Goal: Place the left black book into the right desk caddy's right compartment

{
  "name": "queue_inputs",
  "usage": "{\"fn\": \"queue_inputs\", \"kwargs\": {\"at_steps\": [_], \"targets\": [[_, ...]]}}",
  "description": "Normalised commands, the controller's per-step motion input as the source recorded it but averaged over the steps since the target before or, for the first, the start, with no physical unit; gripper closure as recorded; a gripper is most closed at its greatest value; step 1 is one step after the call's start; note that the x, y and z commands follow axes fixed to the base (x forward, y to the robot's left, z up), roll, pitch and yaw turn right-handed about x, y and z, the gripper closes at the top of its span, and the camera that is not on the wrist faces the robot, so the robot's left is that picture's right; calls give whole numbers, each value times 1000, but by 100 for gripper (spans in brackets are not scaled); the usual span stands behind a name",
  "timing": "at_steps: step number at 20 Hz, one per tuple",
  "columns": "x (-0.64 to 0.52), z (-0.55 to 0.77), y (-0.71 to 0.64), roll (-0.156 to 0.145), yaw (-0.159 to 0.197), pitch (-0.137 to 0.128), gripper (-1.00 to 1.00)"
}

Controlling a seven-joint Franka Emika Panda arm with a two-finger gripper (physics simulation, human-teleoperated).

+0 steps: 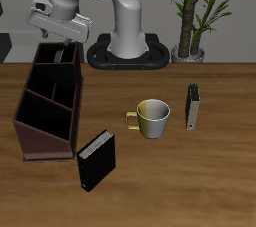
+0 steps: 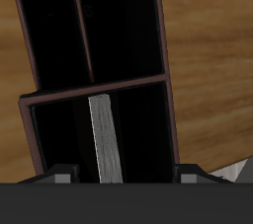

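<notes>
Exterior view: my gripper point(image 1: 60, 47) is hanging at upper left of the frame, over the back end of the desk caddy point(image 1: 45, 131). From the wrist view the fingers point(image 2: 64, 179) are looking spread wide. They are not pinching anything, with gaps showing on both sides of the left black book point(image 2: 104, 149). The book is sitting edge-up inside the caddy's wide undivided compartment, right under my gripper. It is showing as a narrow grey strip running across from the divider wall, apart from both end walls. The two narrower compartments beyond the divider are showing only dark floor. A yellowish mug point(image 1: 152, 118) is standing mid-frame on the desk point(image 1: 220, 181). Another black book point(image 1: 96, 161) is standing upright at lower centre, just beside the caddy's front corner. A third book point(image 1: 193, 106) is standing on edge right of the mug.
</notes>
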Motion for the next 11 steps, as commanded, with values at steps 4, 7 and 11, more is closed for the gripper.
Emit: {"fn": "queue_inputs", "kwargs": {"at_steps": [4, 7, 11], "targets": [[131, -190, -42, -12, 4, 42, -100], [99, 0, 38, 2, 4, -2, -100], [120, 237, 103, 4, -10, -32, -100]]}}
